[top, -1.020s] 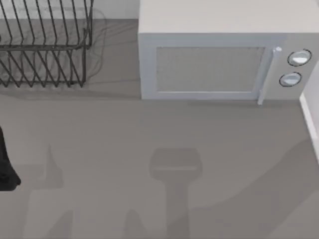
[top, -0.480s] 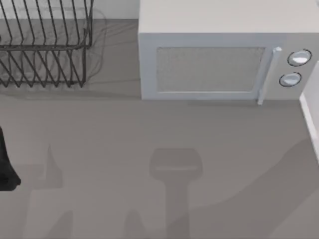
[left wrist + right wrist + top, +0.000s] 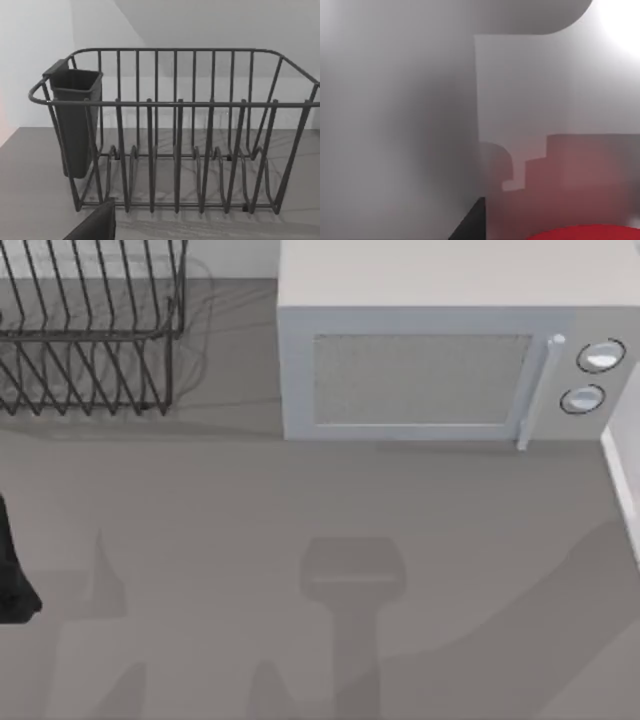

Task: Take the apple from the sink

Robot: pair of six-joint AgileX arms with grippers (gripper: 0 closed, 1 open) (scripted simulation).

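From above, the left arm [image 3: 14, 575] is idling at the table's left edge, near the dish rack [image 3: 90, 330]; its wrist view is facing that rack; the right wrist view is showing the apple [image 3: 585, 233] close beneath, inside pale sink walls [image 3: 395, 125]; the right gripper should be settling squarely over it before closing; I cannot tell either gripper's opening.

Apple [image 3: 585, 233] showing as bright red curved top at frame edge, very close to camera. Pale grey sink wall [image 3: 400, 115] rising behind it, picking up reddish tint near apple. Dark finger [image 3: 470, 225] of right gripper poking in just beside apple; contact unclear.
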